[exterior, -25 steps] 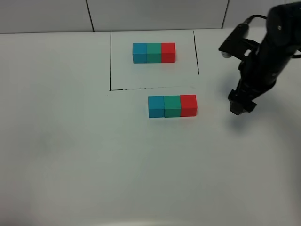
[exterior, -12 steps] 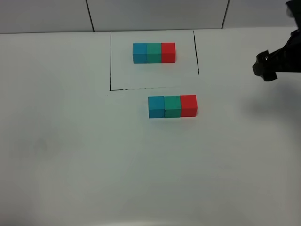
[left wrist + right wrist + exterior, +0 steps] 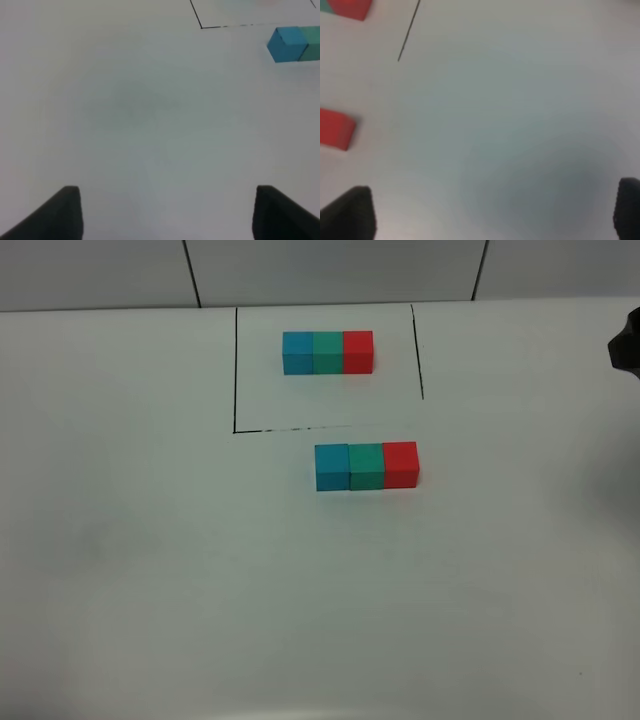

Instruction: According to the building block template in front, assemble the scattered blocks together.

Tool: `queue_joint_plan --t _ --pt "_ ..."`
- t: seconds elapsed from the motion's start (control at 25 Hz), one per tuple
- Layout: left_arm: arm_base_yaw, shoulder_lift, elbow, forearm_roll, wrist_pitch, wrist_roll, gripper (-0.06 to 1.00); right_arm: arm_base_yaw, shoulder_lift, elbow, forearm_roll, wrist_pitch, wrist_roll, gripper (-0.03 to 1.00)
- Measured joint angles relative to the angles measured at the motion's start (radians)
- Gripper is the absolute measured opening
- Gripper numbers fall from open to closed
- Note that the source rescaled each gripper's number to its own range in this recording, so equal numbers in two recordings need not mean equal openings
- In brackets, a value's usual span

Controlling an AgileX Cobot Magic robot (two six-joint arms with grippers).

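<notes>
The right gripper [image 3: 492, 212] stands wide apart and empty above bare table, only its two dark fingertips showing at the edges of its wrist view. Off to one side of it lies the red block [image 3: 335, 129] that ends the assembled row, well clear of the jaws and untouched; further off, beyond a thin black line [image 3: 409, 31], the red end of the template [image 3: 347, 7] just shows. In the high view only a dark sliver of the right arm [image 3: 626, 343] remains at the frame's edge, well apart from everything.

The left gripper [image 3: 167, 212] is likewise parted and holding nothing, over bare table, with the blue block [image 3: 287, 44] and a slice of the green one [image 3: 312, 44] ahead of it and far out of reach.

Seen from above, the scattered blocks [image 3: 366, 465] sit touching in a row, blue, green, red, just outside the drawn outline [image 3: 235, 370], in the same order as the building block template [image 3: 327, 351] inside it. By my reading the assembly is finished and this is the retreat; the next move calls for nothing more than parking both arms clear, unless the small step between the blue and green cubes needs squaring.

Against a second ago, the right arm has gone from beside the red block to nearly out of view, and its jaws have widened. The blocks have not shifted.
</notes>
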Motion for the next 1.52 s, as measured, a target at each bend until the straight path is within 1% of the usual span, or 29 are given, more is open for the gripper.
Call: queue_joint_plan --t 0.12,0.28,0.52,0.72,0.84,1.0,1.2,1.36,1.52 --pt "0.000 0.000 0.000 0.000 0.000 0.000 0.65 -0.001 -0.099 0.035 -0.021 0.025 0.026 1.00" --pt "0.000 0.000 0.000 0.000 0.000 0.000 0.65 -0.001 -0.243 0.122 -0.048 0.047 0.065 1.00" --pt "0.000 0.000 0.000 0.000 0.000 0.000 0.65 -0.001 -0.486 0.279 -0.082 0.163 0.122 1.00" --pt "0.000 0.000 0.000 0.000 0.000 0.000 0.65 -0.001 -0.756 0.420 -0.136 0.252 0.144 1.00" --pt "0.000 0.000 0.000 0.000 0.000 0.000 0.65 -0.001 -0.894 0.496 -0.145 0.281 0.176 1.00" --pt "0.000 0.000 0.000 0.000 0.000 0.000 0.65 -0.001 -1.022 0.555 -0.146 0.300 0.189 1.00" --pt "0.000 0.000 0.000 0.000 0.000 0.000 0.65 -0.001 -1.102 0.590 -0.146 0.325 0.192 1.00" --pt "0.000 0.000 0.000 0.000 0.000 0.000 0.65 -0.001 -1.161 0.639 -0.146 0.308 0.192 1.00" --pt "0.000 0.000 0.000 0.000 0.000 0.000 0.65 -0.001 -1.218 0.661 -0.143 0.265 0.192 1.00"
